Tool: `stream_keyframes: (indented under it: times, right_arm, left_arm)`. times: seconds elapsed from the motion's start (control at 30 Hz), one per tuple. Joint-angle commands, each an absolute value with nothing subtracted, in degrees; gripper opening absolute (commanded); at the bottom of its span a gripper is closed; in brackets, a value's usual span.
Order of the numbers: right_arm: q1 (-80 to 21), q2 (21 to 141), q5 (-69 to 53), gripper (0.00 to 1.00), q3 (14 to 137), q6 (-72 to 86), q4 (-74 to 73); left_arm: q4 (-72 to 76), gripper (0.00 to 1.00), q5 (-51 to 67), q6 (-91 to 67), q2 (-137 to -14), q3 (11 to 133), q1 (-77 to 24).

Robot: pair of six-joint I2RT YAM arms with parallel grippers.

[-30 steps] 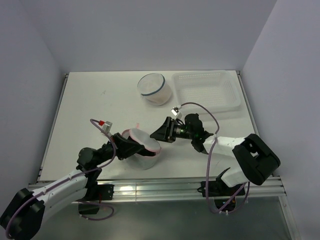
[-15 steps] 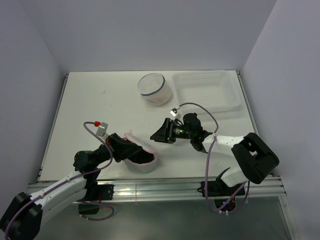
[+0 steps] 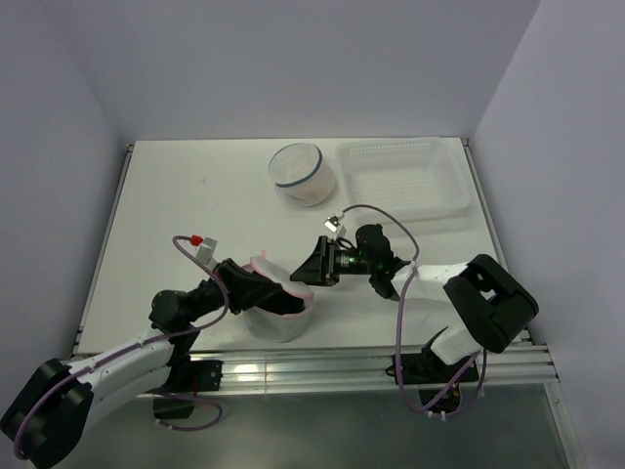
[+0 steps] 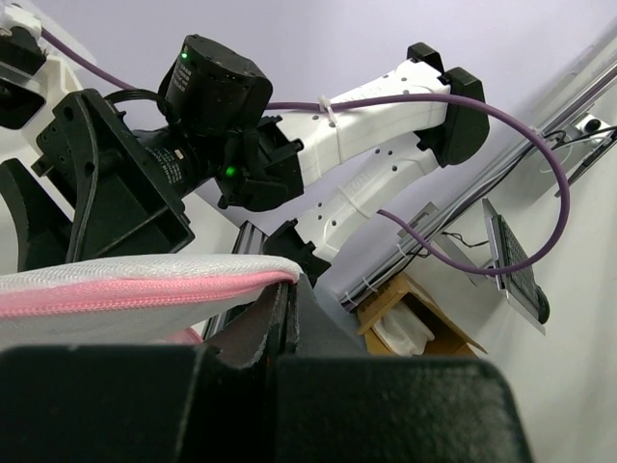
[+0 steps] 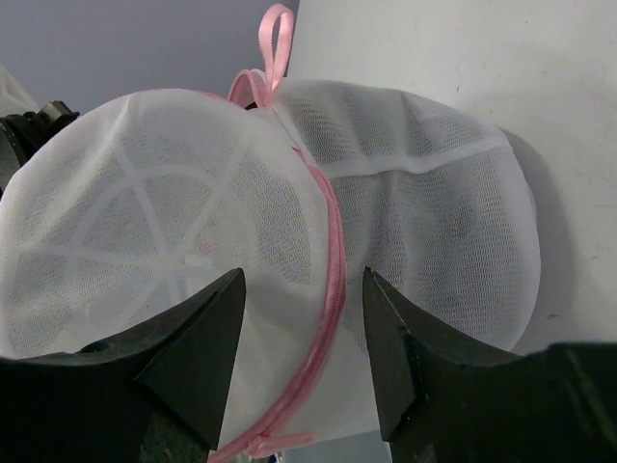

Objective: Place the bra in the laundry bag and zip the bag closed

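Observation:
The laundry bag (image 3: 283, 315) is a round white mesh pouch with a pink zipper (image 5: 334, 275), sitting near the table's front edge. My left gripper (image 3: 262, 291) is shut on the bag's pink-edged rim (image 4: 145, 289), and its fingertips (image 4: 286, 299) are pressed together there. My right gripper (image 3: 311, 268) is open and faces the bag from the right. In the right wrist view its fingers (image 5: 205, 333) straddle the zipper line without touching it. A pink loop (image 5: 275, 34) sticks up from the bag's far side. The bra is hidden; I cannot tell whether it lies inside the mesh.
A second round white mesh pouch with a dark rim (image 3: 303, 173) stands at the back centre. A clear plastic tray (image 3: 441, 191) lies at the back right. The metal rail (image 3: 322, 369) runs along the table's near edge.
The left gripper has barely moved. The right gripper slid toward the table's front edge, closer to the bag.

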State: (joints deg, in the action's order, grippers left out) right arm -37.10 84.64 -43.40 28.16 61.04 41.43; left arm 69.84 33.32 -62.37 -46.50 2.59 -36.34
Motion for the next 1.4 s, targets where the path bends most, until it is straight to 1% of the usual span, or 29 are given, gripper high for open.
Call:
stream_keyframes:
  times: [0.0, 0.03, 0.13, 0.17, 0.23, 0.27, 0.3, 0.4, 0.47, 0.5, 0.57, 0.67, 0.8, 0.83, 0.9, 0.93, 1.13, 1.37]
  right_arm:
    - [-37.8, 85.9, -45.5, 0.59, 28.8, 60.6, 44.5]
    - [-37.8, 86.0, -45.8, 0.57, 28.7, 60.9, 45.1]
    - [-37.9, 86.7, -46.4, 0.46, 28.4, 62.2, 47.0]
    - [-37.9, 86.8, -46.5, 0.37, 28.3, 62.5, 47.2]
    - [-37.9, 86.8, -46.8, 0.33, 28.3, 63.0, 47.5]
    - [-37.9, 86.7, -46.8, 0.27, 28.2, 63.2, 47.5]
    - [-37.9, 86.5, -46.8, 0.25, 28.2, 63.3, 47.5]
    - [-37.8, 85.3, -45.7, 0.13, 27.8, 63.7, 46.7]
    - [-37.7, 84.1, -44.7, 0.02, 27.4, 63.9, 45.4]
    - [-37.6, 83.5, -43.1, 0.00, 27.2, 64.0, 44.6]
    - [-37.4, 81.4, -41.3, 0.00, 26.7, 64.0, 42.3]
    - [-37.4, 77.3, -36.5, 0.00, 26.6, 63.0, 36.8]
    - [-37.4, 70.5, -29.0, 0.00, 27.2, 61.1, 27.9]
    - [-37.4, 67.5, -25.7, 0.00, 27.6, 60.6, 23.8]
    - [-37.4, 64.9, -22.7, 0.00, 27.8, 60.1, 18.8]
    - [-37.4, 62.2, -20.1, 0.00, 27.3, 60.2, 17.7]
    - [-38.3, 53.1, -14.3, 0.00, 24.4, 60.6, 11.3]
    - [-41.6, 49.6, -9.9, 0.00, 24.4, 58.2, 3.9]
  left_arm:
    - [75.4, 0.00, 33.7, -60.6, -46.8, -5.7, -36.7]
    - [75.1, 0.00, 33.7, -60.4, -46.8, -5.6, -36.7]
    - [73.6, 0.00, 33.4, -59.9, -46.4, -5.4, -37.0]
    - [72.9, 0.00, 33.2, -59.6, -46.2, -5.4, -37.1]
    - [70.9, 0.00, 32.6, -59.2, -45.2, -5.6, -37.2]
    - [69.6, 0.00, 32.3, -58.8, -44.8, -5.8, -37.1]
    - [68.2, 0.00, 31.8, -58.5, -43.8, -5.8, -37.2]
    - [62.3, 0.00, 29.7, -57.7, -40.6, -6.2, -37.2]
    - [54.7, 0.00, 27.3, -56.5, -38.5, -5.9, -37.3]
    - [51.4, 0.00, 25.9, -56.2, -36.2, -5.6, -37.2]
    - [42.3, 0.00, 22.4, -55.1, -34.0, -4.7, -37.2]
    - [32.8, 0.00, 18.4, -54.2, -30.3, -3.3, -37.2]
    - [23.7, 0.00, 14.0, -53.3, -28.1, -0.8, -37.2]
    - [22.0, 0.04, 13.0, -53.1, -28.1, -0.4, -37.2]
    - [18.2, 0.06, 10.6, -52.7, -28.8, 1.9, -37.2]
    - [17.4, 0.06, 9.9, -52.6, -29.1, 2.9, -37.2]
    - [11.3, 0.09, 5.0, -51.1, -32.5, 7.7, -37.2]
    - [12.6, 0.10, 5.9, -50.8, -34.9, 10.5, -37.2]
